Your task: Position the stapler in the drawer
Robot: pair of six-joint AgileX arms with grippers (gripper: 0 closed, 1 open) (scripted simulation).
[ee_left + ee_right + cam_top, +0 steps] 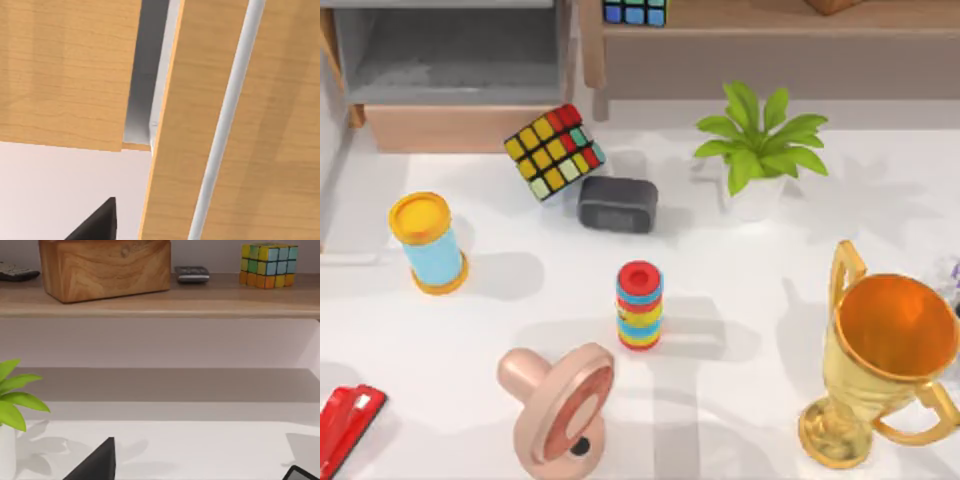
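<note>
Lying at table's front-left corner: stapler [345, 425], untouched.

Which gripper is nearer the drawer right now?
Left, most likely. The left gripper is close up against tan wood panels like the drawer front. The right gripper faces the shelf near the plant, farther off.

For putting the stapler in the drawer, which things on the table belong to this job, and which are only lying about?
Job:
- stapler, near left corner
- drawer, far left, open

Lying about:
- small pink fan
- cube
- black box
- plant
- trophy
- striped cylinder
- yellow-lidded can
- shelf with second cube, wooden block
</note>
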